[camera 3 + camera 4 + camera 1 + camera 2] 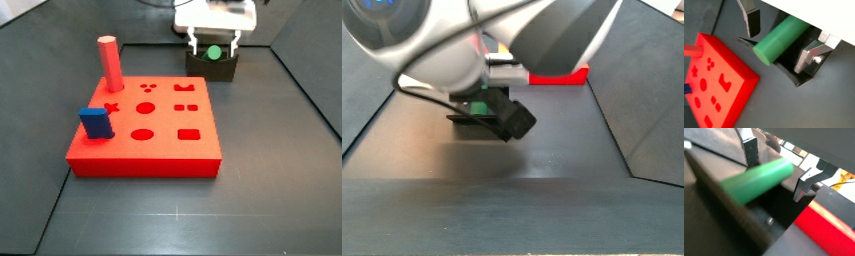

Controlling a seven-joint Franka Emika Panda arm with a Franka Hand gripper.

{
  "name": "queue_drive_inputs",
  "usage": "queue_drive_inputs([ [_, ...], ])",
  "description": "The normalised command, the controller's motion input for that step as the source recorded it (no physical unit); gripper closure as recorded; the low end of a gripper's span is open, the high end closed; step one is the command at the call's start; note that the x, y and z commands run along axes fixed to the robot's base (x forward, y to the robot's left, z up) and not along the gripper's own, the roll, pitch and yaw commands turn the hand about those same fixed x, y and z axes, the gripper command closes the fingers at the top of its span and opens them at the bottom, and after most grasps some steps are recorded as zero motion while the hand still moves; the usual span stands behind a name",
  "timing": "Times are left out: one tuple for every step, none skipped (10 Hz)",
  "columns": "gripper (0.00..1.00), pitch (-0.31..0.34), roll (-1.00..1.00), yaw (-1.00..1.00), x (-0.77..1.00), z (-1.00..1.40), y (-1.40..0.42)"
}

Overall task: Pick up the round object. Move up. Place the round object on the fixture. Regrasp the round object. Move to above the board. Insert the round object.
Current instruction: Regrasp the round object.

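While the green peg point(779, 40) lay in the fixture point(214, 66) at the frame's top, the pincer point(784, 37) stood apart around it.

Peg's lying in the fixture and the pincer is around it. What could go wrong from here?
1. In both wrist views the pincer straddles the green peg with gaps at the fingers; closing off-centre may roll or tilt it in the fixture.
2. The fingers sit close to the fixture; closing or lifting could catch it.
3. The red peg and blue block stand on the board, obstacles during insertion.
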Motion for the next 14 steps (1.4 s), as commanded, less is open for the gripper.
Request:
queue_drive_inputs([
  [0.0, 0.036, 0.03, -0.02, -0.02, 1.0, 0.01],
  [0.0, 0.041, 0.05, -0.02, -0.03, 1.0, 0.0],
  [0.0, 0.05, 0.06, -0.02, -0.03, 1.0, 0.0],
  [0.0, 0.056, 0.06, -0.02, -0.03, 0.97, 0.01],
  [0.0, 0.065, 0.06, -0.02, -0.03, 0.72, 0.01],
  [0.0, 0.067, 0.06, -0.02, -0.02, 0.54, 0.0],
  [0.0, 0.061, 0.06, -0.03, -0.03, 0.29, 0.0],
  [0.0, 0.034, 1.0, 0.03, -0.12, 0.99, -0.85],
  [0.0, 0.029, 1.0, 0.03, -0.11, 0.85, -0.8],
  [0.0, 0.022, 1.0, 0.03, -0.11, 0.76, -0.72],
  [0.0, 0.012, 1.0, 0.03, -0.12, 0.51, -0.52],
  [0.0, 0.009, 1.0, 0.03, -0.09, 0.3, -0.35],
  [0.0, 0.008, 1.0, 0.03, -0.06, 0.1, -0.18],
  [0.0, 0.009, 1.0, 0.03, -0.03, 0.03, -0.06],
])
